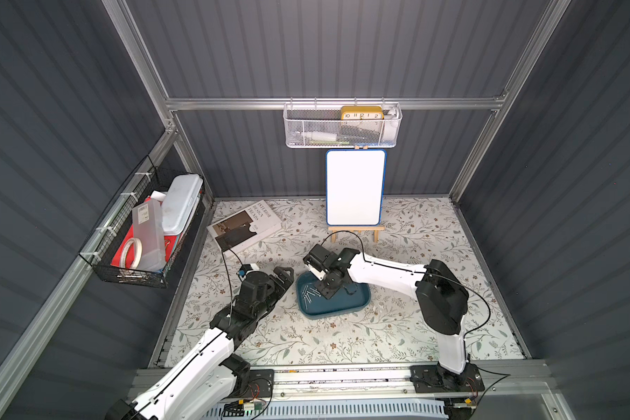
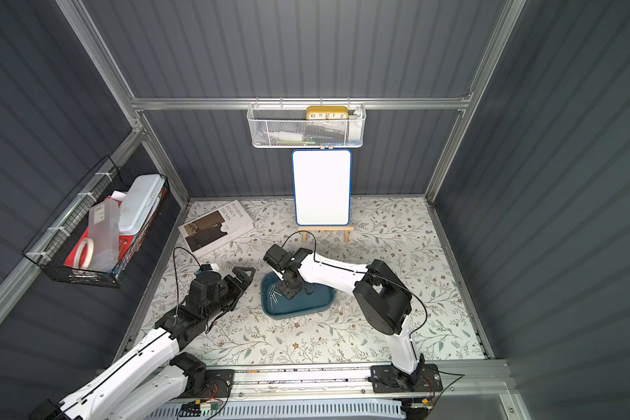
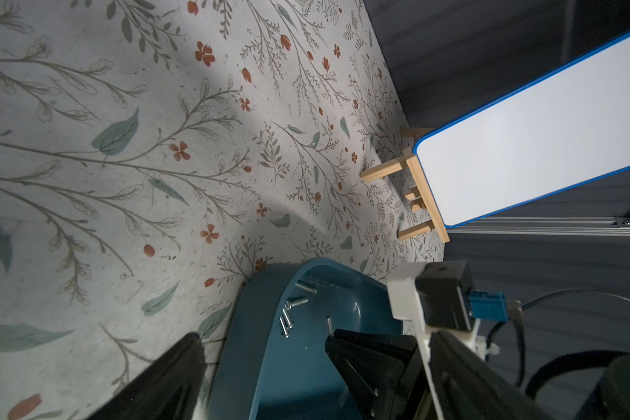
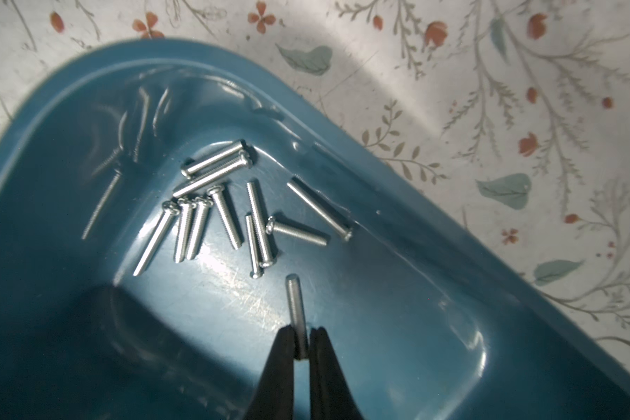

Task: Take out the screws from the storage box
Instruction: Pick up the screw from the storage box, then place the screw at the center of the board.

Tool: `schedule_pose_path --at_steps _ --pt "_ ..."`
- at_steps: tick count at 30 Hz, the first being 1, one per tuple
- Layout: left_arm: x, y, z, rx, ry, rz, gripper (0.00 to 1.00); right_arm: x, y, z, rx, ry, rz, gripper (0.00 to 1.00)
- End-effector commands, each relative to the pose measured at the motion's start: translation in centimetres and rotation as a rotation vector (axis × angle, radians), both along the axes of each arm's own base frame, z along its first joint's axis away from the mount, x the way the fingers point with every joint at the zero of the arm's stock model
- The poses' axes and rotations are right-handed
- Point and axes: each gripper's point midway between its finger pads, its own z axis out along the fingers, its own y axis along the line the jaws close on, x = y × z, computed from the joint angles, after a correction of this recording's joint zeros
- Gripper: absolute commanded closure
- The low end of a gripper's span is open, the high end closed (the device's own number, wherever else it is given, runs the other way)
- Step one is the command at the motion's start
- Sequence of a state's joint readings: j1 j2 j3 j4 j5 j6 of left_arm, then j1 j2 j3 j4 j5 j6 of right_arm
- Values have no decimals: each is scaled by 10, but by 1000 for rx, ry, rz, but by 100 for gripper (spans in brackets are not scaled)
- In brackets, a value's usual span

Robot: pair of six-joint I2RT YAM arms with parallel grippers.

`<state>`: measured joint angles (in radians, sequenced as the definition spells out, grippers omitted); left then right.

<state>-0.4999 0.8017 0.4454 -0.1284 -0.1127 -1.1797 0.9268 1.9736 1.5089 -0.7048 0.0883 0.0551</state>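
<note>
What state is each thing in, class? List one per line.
storage box: upright, not emptied
screws: loose, lying flat in one corner
right claw: shut on one screw, above the box
left claw: open, empty
whiteboard: blank, propped on easel

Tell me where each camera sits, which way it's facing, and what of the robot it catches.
Top views: high above the arm bases, looking down over the floral table; left arm and right arm show.
Left wrist: beside the storage box, facing the whiteboard; open left gripper fingers show.
Right wrist: over the storage box, looking down at the screws; right gripper fingers pinch one screw.
Shared: both wrist views show the storage box and screws.
</note>
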Motion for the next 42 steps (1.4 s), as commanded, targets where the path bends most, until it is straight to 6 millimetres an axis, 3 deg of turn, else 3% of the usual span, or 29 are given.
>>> schedule_pose_path --at_steps 1,13,28,33,38,42 --pt "3 -3 9 -9 -5 -3 1 4 -6 14 25 -24 -48 100" --pt "6 -4 13 -10 -17 3 1 4 -23 48 104 -61 -119 100" --pt "15 -13 10 2 -11 -28 1 14 -68 61 170 -48 -277 100" --pt "19 -17 6 5 -9 -41 1 21 -103 65 190 -41 -397 100" --pt "22 -19 3 31 -4 -54 1 29 -165 62 146 -55 -607 100" --pt "23 -20 -1 42 2 -62 1 25 -201 48 108 -51 -714 100"
